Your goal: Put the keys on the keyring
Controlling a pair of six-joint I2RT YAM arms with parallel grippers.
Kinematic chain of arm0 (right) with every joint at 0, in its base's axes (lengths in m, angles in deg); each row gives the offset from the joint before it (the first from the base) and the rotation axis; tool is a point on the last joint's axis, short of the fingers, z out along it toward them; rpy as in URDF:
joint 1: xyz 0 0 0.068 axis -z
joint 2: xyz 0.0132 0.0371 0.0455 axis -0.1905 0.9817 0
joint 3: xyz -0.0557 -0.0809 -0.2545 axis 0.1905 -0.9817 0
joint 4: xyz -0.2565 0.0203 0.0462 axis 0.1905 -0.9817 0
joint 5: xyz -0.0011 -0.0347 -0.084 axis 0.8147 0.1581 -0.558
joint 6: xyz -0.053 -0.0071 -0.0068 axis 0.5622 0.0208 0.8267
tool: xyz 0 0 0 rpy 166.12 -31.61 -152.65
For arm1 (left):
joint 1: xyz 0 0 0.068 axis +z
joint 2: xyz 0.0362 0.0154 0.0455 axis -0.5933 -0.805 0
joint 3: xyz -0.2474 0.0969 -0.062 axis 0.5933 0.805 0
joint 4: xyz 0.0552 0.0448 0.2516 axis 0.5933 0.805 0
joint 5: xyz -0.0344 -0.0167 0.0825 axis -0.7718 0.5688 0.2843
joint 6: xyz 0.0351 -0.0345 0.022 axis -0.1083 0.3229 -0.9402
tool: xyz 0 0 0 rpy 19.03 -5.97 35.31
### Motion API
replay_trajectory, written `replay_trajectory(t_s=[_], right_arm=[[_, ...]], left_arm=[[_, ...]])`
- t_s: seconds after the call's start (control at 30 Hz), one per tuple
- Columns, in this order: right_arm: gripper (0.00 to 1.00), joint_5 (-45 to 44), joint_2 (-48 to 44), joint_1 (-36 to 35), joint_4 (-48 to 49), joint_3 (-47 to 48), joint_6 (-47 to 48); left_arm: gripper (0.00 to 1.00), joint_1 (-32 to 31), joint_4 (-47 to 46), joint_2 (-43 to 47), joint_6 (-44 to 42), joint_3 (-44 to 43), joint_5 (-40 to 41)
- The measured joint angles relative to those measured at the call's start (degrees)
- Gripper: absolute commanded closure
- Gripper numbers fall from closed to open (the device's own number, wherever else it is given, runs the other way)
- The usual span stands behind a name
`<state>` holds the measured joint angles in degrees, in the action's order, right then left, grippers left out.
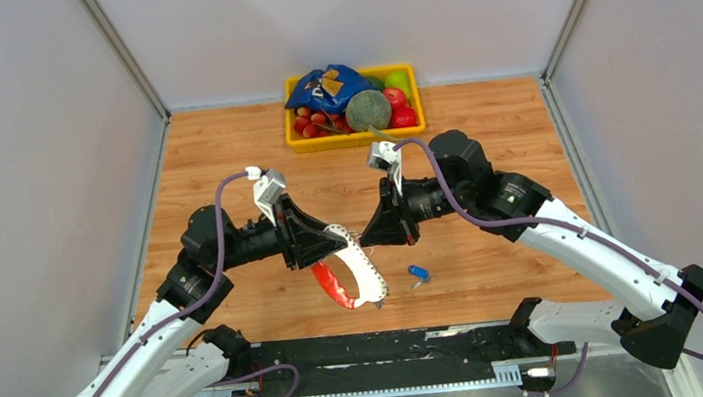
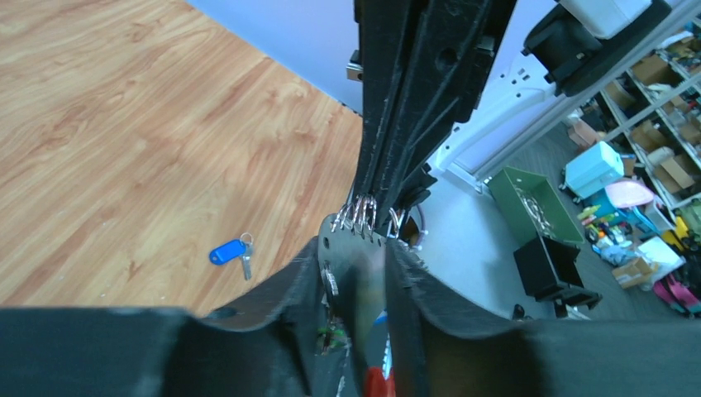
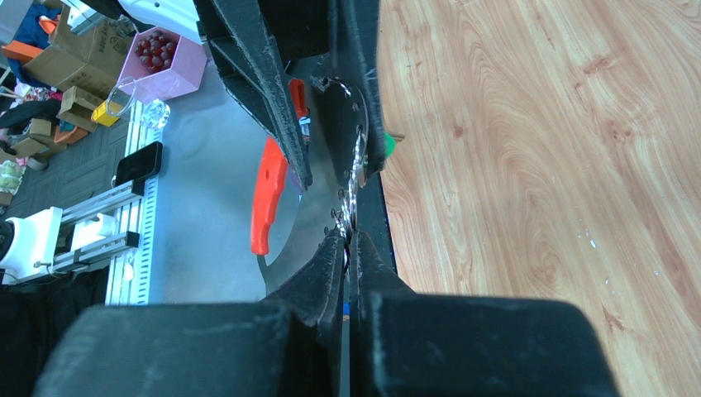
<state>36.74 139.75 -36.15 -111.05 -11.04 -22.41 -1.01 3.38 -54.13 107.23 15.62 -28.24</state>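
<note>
My left gripper [image 1: 338, 246] is closing on the keyring, a silvery flat strip [image 1: 363, 274] with a red clip [image 1: 330, 285], above the table. In the left wrist view [image 2: 364, 252] the strip [image 2: 347, 248] stands between the pads. My right gripper [image 1: 368, 233] meets the strip's holed top edge. In the right wrist view [image 3: 348, 241] its jaws are pinched on something thin and silvery, with a sliver of blue in the gap behind. The red clip [image 3: 266, 194] hangs to the left. One blue-headed key [image 1: 419, 273] lies on the table [image 2: 227, 251].
A yellow tray [image 1: 295, 146] with fruit and a blue bag stands at the back centre. A small green tag [image 3: 388, 145] hangs at the strip. Grey walls close both sides. The black base rail [image 1: 393, 347] runs along the near edge.
</note>
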Motion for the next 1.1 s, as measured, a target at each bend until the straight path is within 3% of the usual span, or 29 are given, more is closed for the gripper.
replay_trajectory(t_s=[0.1,0.17,0.27,0.47,0.6,1.1], right_arm=[[1.00,0.74,-0.13,-0.04,-0.02,0.20,-0.07],[1.00,0.83,-0.48,-0.13,-0.13,0.22,0.07],[0.97,0.90,-0.92,-0.22,-0.17,0.22,0.28],[0.68,0.87,-2.40,-0.42,-0.24,0.22,1.25],[0.58,0.74,-4.35,-0.35,-0.44,0.22,2.40],[0.55,0.42,-6.75,-0.37,-4.83,1.36,6.58]], left_arm=[[0.96,0.09,-0.85,-0.07,0.17,0.00,-1.27],[0.99,0.15,-1.70,-0.17,0.87,0.02,-2.23],[1.00,0.17,-2.84,-0.37,1.66,0.02,-3.15],[1.00,0.15,-4.70,-0.42,2.36,0.09,-4.24],[1.00,0.15,-4.63,-0.22,2.38,0.07,-5.40],[1.00,0.15,-3.17,-0.85,2.58,-3.85,-6.56]])
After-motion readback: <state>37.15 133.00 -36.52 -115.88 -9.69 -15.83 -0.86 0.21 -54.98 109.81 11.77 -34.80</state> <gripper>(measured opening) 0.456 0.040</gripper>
